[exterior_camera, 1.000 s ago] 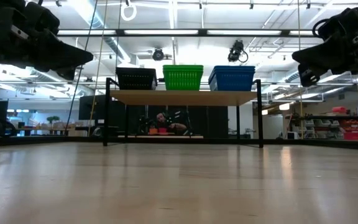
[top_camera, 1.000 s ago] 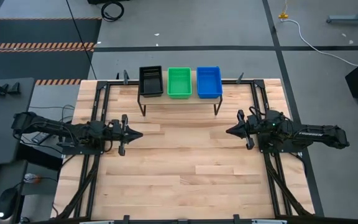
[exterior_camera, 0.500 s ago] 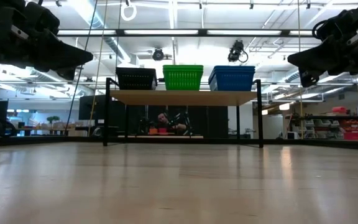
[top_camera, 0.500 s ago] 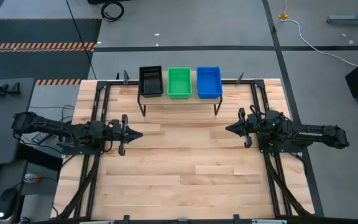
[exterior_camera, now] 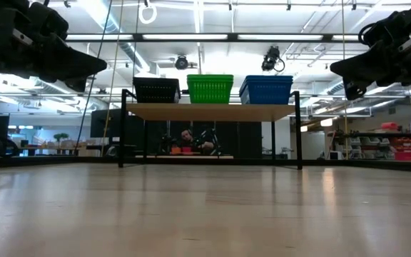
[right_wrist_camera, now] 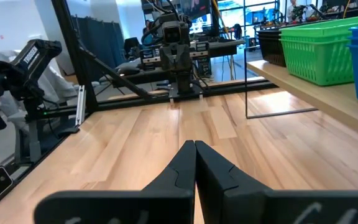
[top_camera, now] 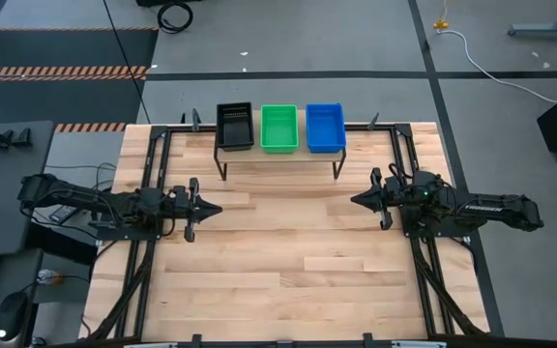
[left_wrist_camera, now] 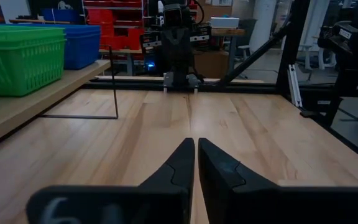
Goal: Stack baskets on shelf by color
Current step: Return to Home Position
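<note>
Wooden tabletop [top_camera: 278,271]: left gripper [top_camera: 218,209] and right gripper [top_camera: 356,202] closed and empty, three basket stacks on the shelf [exterior_camera: 209,112].
Your grippers hover with fingers pressed tip to tip, holding nothing, facing each other well apart with open wood between them. Beyond, at the table's far edge, the shelf carries one black stack [top_camera: 234,126], one green stack [top_camera: 279,128] and one blue stack [top_camera: 325,127] side by side, filling its top; you cannot tell how many baskets each holds.

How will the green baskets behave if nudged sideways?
Likely light but stiff: the green baskets have thin mesh walls. Probably slide rather than tip, being low and wide on the flat shelf. May bump the close black baskets or blue baskets.
</note>
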You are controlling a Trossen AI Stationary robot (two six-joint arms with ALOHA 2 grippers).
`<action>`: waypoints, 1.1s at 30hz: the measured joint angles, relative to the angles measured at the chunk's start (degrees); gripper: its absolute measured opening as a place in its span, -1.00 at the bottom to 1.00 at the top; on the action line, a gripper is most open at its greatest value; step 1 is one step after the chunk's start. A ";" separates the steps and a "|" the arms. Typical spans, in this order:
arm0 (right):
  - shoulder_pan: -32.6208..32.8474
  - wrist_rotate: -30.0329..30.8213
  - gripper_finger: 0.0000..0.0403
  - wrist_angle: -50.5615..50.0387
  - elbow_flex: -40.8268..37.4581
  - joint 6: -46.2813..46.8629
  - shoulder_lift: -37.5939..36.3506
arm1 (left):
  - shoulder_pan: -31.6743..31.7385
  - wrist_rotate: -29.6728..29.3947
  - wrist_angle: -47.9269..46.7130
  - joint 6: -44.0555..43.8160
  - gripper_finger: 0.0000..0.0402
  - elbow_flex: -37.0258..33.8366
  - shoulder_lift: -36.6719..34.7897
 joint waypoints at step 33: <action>0.00 -0.03 -0.96 0.01 0.00 0.02 0.00 | -0.96 -0.26 0.17 0.00 -0.84 0.00 -0.02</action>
